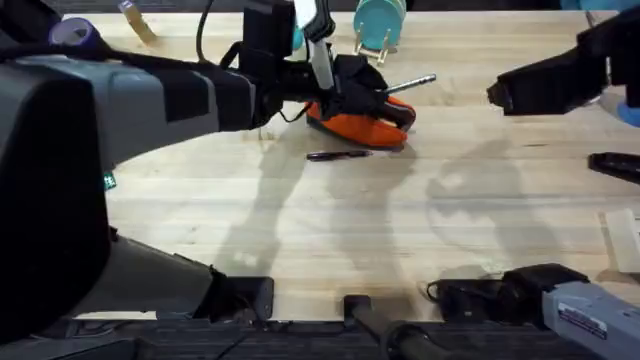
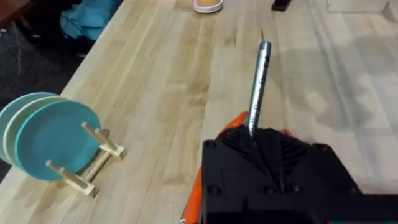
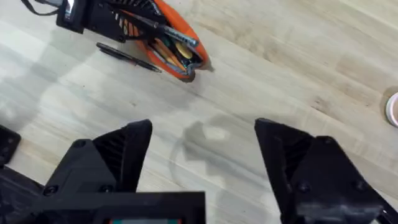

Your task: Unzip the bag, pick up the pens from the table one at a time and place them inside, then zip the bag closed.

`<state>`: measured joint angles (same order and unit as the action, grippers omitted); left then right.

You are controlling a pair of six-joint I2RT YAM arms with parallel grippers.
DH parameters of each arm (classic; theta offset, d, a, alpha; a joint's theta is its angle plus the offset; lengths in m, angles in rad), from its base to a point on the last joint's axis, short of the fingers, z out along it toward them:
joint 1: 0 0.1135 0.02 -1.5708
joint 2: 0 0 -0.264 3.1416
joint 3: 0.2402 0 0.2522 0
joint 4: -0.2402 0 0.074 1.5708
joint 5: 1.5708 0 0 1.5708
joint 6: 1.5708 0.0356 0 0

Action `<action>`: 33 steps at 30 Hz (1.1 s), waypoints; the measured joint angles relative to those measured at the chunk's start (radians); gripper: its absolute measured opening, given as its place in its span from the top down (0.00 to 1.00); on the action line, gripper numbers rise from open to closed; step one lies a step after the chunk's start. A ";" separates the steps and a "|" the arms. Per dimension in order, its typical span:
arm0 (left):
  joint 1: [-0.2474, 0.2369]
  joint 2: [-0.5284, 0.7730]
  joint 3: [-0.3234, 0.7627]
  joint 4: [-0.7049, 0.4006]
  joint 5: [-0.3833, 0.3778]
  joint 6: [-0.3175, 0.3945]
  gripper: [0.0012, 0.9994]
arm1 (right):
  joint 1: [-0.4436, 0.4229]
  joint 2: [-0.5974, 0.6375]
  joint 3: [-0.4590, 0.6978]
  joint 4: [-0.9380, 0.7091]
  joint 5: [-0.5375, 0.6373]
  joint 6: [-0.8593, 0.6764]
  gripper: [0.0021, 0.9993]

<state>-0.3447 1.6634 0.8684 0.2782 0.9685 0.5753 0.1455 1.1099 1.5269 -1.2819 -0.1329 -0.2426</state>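
Silver pen going into the pouch; black pen not yet picked.

Nearest me, the black pen lies on the pale plank table (image 1: 400, 240). Just beyond, my left gripper (image 1: 385, 98) clamps the silvery-grey metal pen (image 1: 412, 82) over the unzipped orange fabric pouch (image 1: 365, 125). Right gripper (image 3: 202, 155) hangs spread, empty. Next, I judge: tip the pen in, release.

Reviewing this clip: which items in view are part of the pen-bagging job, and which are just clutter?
Job items:
- orange bag, open
- silver pen, held by the left gripper over the bag
- black pen lying on the table

Clutter:
- teal plates in a wooden rack
- crayons inside the bag
- black object at the table's right edge
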 joint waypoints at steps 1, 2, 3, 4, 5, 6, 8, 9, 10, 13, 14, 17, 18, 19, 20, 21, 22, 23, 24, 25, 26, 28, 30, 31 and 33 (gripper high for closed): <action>0.000 0.000 0.000 -0.002 -0.008 0.002 0.96 | 0.000 0.000 0.000 0.000 0.000 0.000 0.00; 0.000 0.000 0.000 -0.007 -0.017 0.005 0.96 | 0.000 0.000 0.000 0.000 0.000 0.000 0.00; 0.000 0.000 0.000 -0.015 -0.027 0.008 0.96 | 0.000 0.000 0.000 0.002 0.000 0.000 0.00; 0.000 0.000 0.000 -0.025 -0.035 0.013 0.96 | 0.000 0.000 0.000 0.004 0.000 0.000 0.00; 0.000 0.000 0.000 -0.038 -0.043 0.019 0.96 | 0.000 0.000 0.000 0.005 0.000 0.000 0.00; 0.000 0.000 0.000 -0.056 -0.051 0.028 0.96 | 0.000 0.000 0.000 0.007 0.000 0.000 0.00; 0.000 0.004 0.000 -0.092 -0.067 0.046 0.96 | 0.000 0.000 0.000 0.011 0.003 0.000 0.00; 0.000 0.007 0.000 -0.112 -0.077 0.055 0.96 | 0.000 0.000 0.000 0.012 0.009 0.000 0.00; 0.000 0.009 0.000 -0.131 -0.089 0.063 0.96 | 0.000 0.000 0.000 0.012 0.014 0.000 0.00; -0.001 0.013 0.000 -0.173 -0.138 0.090 0.96 | 0.000 0.000 0.000 0.012 0.031 0.000 0.00; -0.002 0.013 0.000 -0.180 -0.158 0.099 0.96 | 0.000 0.000 0.000 0.012 0.035 0.000 0.00; -0.006 0.013 0.000 -0.184 -0.216 0.112 0.96 | 0.000 0.000 0.000 0.012 0.040 0.000 0.00; -0.006 0.013 0.000 -0.184 -0.234 0.116 0.96 | 0.000 0.000 0.000 0.011 0.040 0.000 0.00; -0.006 0.013 0.000 -0.184 -0.251 0.121 0.96 | 0.000 0.000 0.000 0.012 0.040 0.000 0.00; -0.006 0.013 0.000 -0.185 -0.264 0.127 0.96 | 0.000 0.000 0.000 0.011 0.040 0.000 0.00; -0.006 0.013 0.000 -0.185 -0.273 0.129 0.96 | 0.000 0.000 0.000 0.012 0.041 0.000 0.00; -0.007 0.013 0.000 -0.185 -0.281 0.132 0.96 | 0.000 0.000 0.000 0.012 0.041 0.000 0.00; -0.008 0.013 0.000 -0.185 -0.288 0.134 0.96 | 0.000 0.000 0.000 0.011 0.041 0.000 0.00; -0.009 0.013 0.000 -0.185 -0.294 0.136 0.96 | 0.000 0.000 0.000 0.012 0.041 0.000 0.00; -0.011 0.013 0.000 -0.186 -0.303 0.137 0.96 | 0.000 0.000 0.000 0.011 0.042 0.000 0.00; -0.012 0.013 0.000 -0.186 -0.309 0.137 0.96 | 0.000 0.000 0.000 0.011 0.043 0.000 0.00; -0.015 0.013 0.000 -0.192 -0.321 0.140 0.96 | 0.000 0.000 0.000 0.011 0.043 0.000 0.00; -0.016 0.013 0.000 -0.196 -0.331 0.144 0.96 | 0.000 0.000 0.000 0.011 0.043 0.000 0.00; -0.017 0.013 0.000 -0.197 -0.335 0.144 0.96 | 0.000 0.000 0.000 0.012 0.043 0.000 0.00; -0.017 0.013 0.000 -0.200 -0.338 0.144 0.96 | 0.000 0.000 0.000 0.012 0.043 0.000 0.00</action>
<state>-0.3614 1.6764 0.8688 0.0784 0.6308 0.7193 0.1455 1.1099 1.5269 -1.2701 -0.0895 -0.2428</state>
